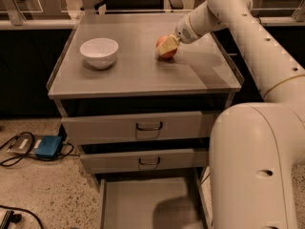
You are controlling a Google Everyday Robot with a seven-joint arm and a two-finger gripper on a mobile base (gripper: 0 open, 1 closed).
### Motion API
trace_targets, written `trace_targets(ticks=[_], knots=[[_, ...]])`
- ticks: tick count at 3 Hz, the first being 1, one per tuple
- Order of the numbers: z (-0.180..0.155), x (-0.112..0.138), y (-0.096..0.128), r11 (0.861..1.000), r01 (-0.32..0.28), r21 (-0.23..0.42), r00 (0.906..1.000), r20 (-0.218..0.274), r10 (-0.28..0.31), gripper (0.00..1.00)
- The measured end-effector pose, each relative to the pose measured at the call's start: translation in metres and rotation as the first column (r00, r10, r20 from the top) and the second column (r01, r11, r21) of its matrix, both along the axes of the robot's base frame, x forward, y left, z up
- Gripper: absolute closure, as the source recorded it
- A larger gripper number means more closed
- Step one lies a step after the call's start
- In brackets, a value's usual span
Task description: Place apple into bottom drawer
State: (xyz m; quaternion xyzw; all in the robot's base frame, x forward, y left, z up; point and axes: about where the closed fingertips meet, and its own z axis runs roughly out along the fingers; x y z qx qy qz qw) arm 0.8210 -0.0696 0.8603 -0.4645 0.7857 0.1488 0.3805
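Note:
The apple [167,53] is small and red-orange and sits on the grey cabinet top [138,70], right of centre. My gripper [167,46] reaches in from the right on the white arm and is down on the apple, covering its upper side. The bottom drawer [136,199] is pulled out at the foot of the cabinet, a shallow grey tray with nothing in it, directly below the two shut upper drawers.
A white bowl [99,52] stands on the cabinet top at the left. The robot's large white body [257,166] fills the lower right, beside the open drawer. A blue box [48,147] and cables lie on the floor at the left.

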Motion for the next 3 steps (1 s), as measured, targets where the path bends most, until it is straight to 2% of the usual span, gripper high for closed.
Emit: trace_targets(ticks=[2,3], knots=[[-0.0001,0.0,0.0001,1.0,0.0,0.0,1.0,0.0,0.0,1.0],[-0.0001,0.0,0.0001,1.0,0.0,0.0,1.0,0.0,0.0,1.0]])
